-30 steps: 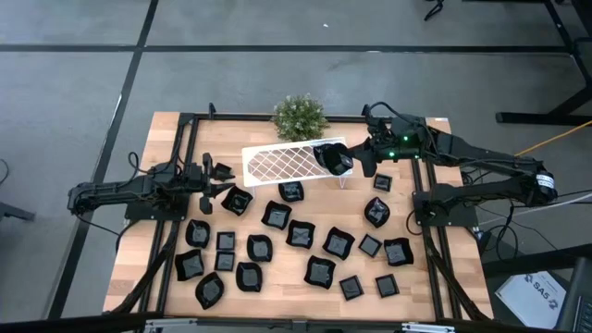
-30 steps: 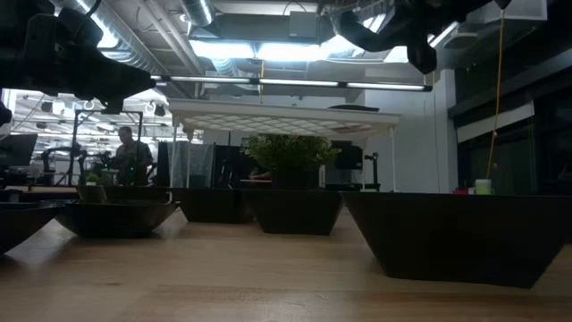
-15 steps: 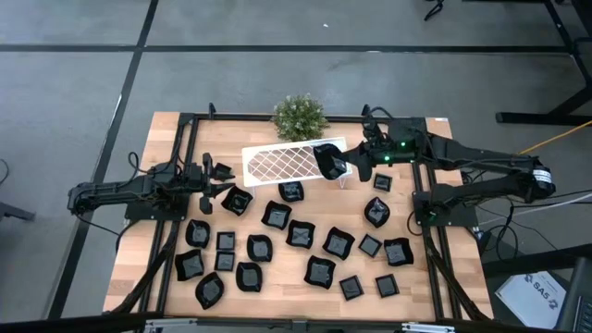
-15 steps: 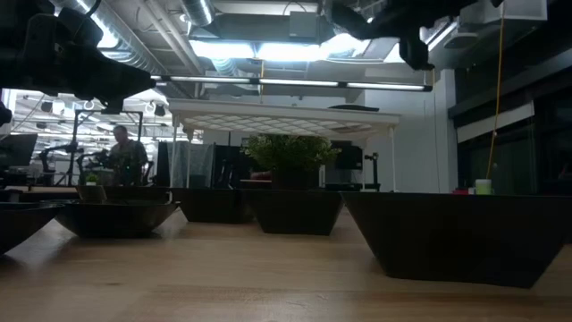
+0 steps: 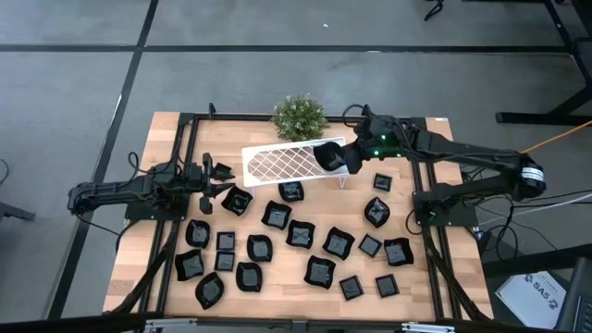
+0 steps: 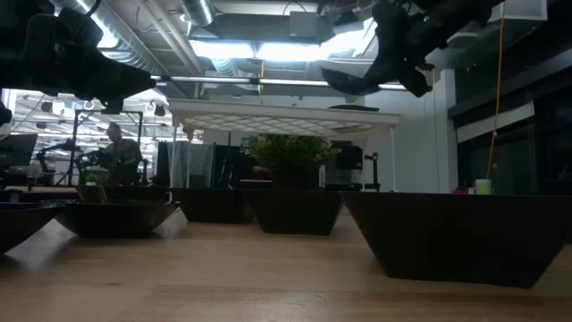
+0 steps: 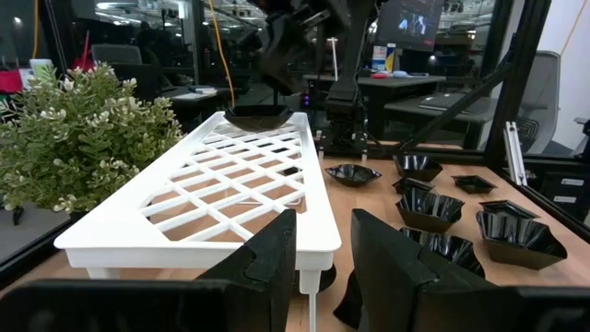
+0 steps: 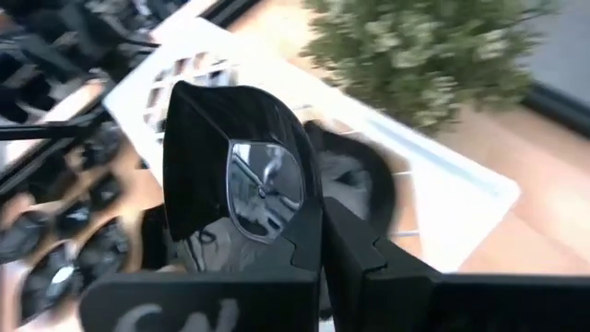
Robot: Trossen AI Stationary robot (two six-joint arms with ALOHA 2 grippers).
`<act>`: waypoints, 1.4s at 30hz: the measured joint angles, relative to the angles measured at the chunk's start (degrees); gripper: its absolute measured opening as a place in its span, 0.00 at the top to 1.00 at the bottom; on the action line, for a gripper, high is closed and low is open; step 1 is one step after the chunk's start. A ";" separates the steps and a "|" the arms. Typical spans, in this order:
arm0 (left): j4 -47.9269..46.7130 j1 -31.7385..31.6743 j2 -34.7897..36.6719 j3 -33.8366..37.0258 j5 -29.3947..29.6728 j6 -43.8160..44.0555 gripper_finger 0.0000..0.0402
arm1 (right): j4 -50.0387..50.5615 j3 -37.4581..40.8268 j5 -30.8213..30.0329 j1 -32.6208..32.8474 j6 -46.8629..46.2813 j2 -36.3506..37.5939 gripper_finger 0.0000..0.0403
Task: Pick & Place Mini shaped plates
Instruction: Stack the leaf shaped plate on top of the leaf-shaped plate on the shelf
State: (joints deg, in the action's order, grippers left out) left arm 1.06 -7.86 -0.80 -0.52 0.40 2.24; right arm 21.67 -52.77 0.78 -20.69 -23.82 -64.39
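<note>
A: Where does the right gripper [image 5: 344, 159] stand?

B: It sits over the right end of the white rack [image 5: 282, 164], near the far edge of the worktop [image 5: 139, 240]. Its fingers are clenched on a black plate [image 8: 235, 189]; the right wrist view shows the dish pinched at its rim and tilted up on edge.

A: Does anything lie on the rack itself?

B: A second dark dish [image 7: 259, 116] appears to rest on the lattice at that same end, in the left wrist view, though the right wrist view blurs it.

A: And the left gripper [image 5: 208, 183]?

B: It waits near the left edge, just beside the rack's left end, with its fingers [image 7: 267, 263] parted and nothing between them.

A: The other plates?

B: The remaining mini shaped plates [image 5: 296, 236] lie scattered over the middle and near half of the worktop, all apart from the rack. The green plant [image 5: 299, 117] stands at the far edge behind the rack. A person [image 6: 116, 154] shows in the room beyond.
</note>
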 joint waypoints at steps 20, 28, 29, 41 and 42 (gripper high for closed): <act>0.00 -0.02 0.00 -0.01 0.00 0.00 0.75 | 0.71 0.00 0.31 -2.18 3.72 -3.68 0.92; 0.00 0.00 0.01 -0.01 -0.01 0.00 0.75 | -0.39 0.00 0.31 -2.18 7.44 -1.94 0.91; 0.00 0.00 0.01 -0.01 -0.02 0.00 0.75 | -0.41 0.00 0.31 -2.18 7.85 -1.61 0.91; 0.00 0.00 0.02 -0.01 0.00 0.00 0.75 | 1.94 0.00 0.90 1.37 12.94 5.88 0.91; 0.00 -0.01 0.00 -0.01 0.00 0.00 0.75 | 2.34 0.00 0.94 2.20 12.79 6.60 0.91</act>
State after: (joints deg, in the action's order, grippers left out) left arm 1.06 -7.87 -0.80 -0.53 0.40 2.24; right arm 24.01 -52.77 1.71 -18.49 -11.03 -57.80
